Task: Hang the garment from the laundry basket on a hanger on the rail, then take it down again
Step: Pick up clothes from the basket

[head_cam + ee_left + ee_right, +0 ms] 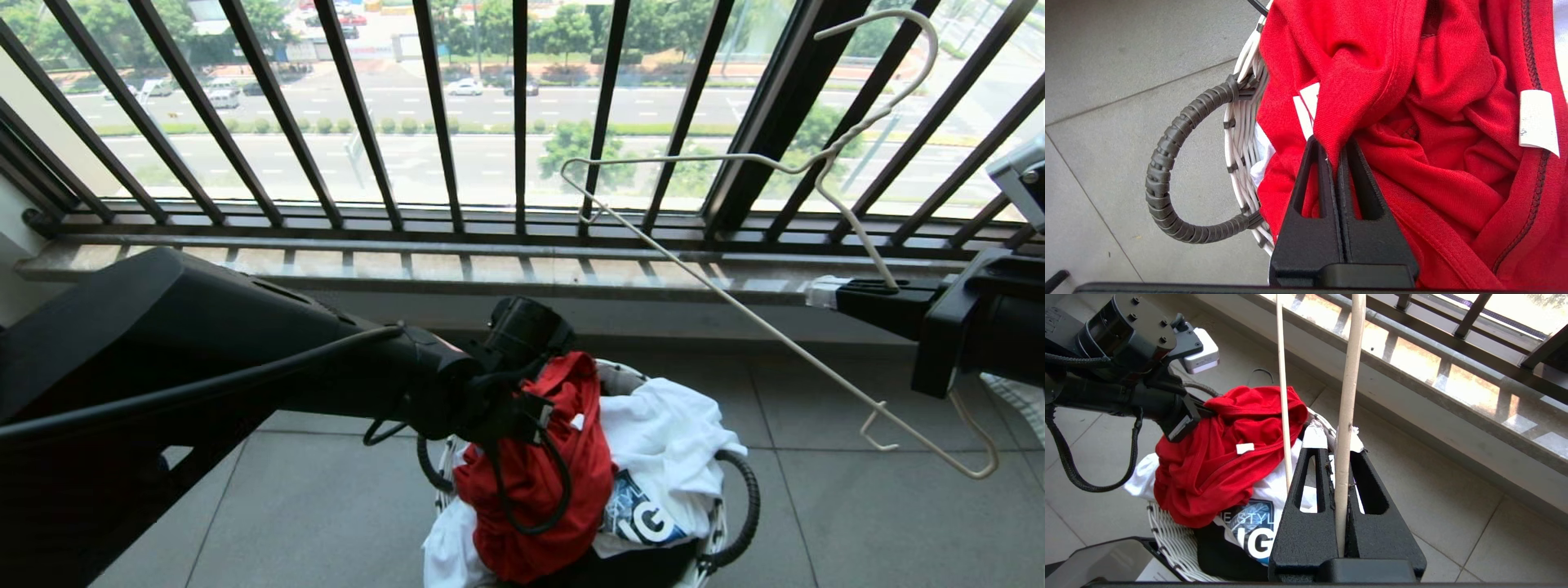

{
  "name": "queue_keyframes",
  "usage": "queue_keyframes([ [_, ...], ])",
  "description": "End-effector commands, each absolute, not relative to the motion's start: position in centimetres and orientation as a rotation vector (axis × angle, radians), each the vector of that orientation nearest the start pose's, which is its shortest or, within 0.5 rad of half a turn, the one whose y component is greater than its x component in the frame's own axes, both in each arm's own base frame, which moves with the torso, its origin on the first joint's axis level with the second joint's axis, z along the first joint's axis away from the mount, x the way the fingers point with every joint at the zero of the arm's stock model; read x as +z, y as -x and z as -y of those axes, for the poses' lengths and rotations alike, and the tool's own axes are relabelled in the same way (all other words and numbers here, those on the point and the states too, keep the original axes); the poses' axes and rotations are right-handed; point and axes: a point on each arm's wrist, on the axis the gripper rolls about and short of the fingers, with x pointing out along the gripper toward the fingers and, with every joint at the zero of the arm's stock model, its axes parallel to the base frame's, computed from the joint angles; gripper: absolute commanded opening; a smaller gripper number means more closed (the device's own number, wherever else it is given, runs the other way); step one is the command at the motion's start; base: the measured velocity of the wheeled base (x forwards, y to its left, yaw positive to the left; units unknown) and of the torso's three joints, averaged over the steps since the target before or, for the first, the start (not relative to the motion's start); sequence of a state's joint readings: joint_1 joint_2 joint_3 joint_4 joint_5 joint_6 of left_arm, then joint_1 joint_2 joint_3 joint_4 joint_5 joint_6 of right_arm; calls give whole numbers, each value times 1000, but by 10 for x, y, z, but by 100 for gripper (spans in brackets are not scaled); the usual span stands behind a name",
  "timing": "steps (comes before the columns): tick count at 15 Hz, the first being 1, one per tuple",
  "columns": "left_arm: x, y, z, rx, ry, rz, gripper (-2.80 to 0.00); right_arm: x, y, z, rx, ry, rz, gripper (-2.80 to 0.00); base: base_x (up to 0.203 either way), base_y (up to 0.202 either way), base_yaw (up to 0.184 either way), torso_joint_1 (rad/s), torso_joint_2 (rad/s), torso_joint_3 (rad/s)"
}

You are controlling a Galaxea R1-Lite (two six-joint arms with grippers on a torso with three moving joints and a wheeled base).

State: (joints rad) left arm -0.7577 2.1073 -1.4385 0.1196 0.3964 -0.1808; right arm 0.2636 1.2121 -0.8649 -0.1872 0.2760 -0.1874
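Note:
The garment (539,482), a red T-shirt, is bunched on top of the laundry basket (741,506), a round white woven basket with dark looped handles. My left gripper (1333,143) reaches down into it and is shut on a fold of the red garment (1412,102) near the basket's edge (1241,134). To the right and higher, my right gripper (826,291) is shut on the thin white wire hanger (735,302), holding it tilted with its hook up against the window. In the right wrist view the hanger's wire (1347,375) runs up between that gripper's (1333,435) closed jaws. The rail is out of view.
A white printed T-shirt (665,441) and a black shirt (1216,555) lie under the red one in the basket. The dark barred window railing (522,122) and its stone sill (408,265) stand just behind. Grey floor tiles (326,506) surround the basket.

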Motion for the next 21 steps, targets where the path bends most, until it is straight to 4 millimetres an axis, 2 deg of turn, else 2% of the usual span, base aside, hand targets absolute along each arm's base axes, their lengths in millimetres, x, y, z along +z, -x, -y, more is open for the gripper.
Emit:
queue_keyframes([
  [1,156,-289,266,-291,-248,-664,-280,277,-176,-54,552,182,-106,-280,0,0,0,0,0,0],
  [3,177,-266,255,-315,-234,-634,-280,280,-175,-52,547,184,-95,-280,0,0,0,0,0,0],
  [5,183,-233,243,-353,-256,-643,-280,279,-175,-52,547,183,-96,-280,0,0,0,0,0,0],
  [7,170,-203,227,-380,-312,-695,-280,280,-174,-52,546,183,-94,-280,0,0,0,0,0,0],
  [9,148,-179,208,-381,-380,-769,-280,279,-175,-52,546,184,-98,-280,0,0,0,0,0,0],
  [12,114,-157,184,-322,-442,-878,-280,278,-176,-53,547,184,-104,-280,0,0,0,0,0,0],
  [14,100,-151,176,-299,-467,-928,-280,277,-177,-53,548,185,-107,-280,0,0,0,0,0,0],
  [16,91,-154,180,-276,-463,-958,-280,277,-177,-53,548,185,-107,-280,0,0,0,0,0,0],
  [21,71,-180,210,-279,-385,-887,-280,278,-177,-51,537,183,-102,-280,0,0,0,0,0,0],
])
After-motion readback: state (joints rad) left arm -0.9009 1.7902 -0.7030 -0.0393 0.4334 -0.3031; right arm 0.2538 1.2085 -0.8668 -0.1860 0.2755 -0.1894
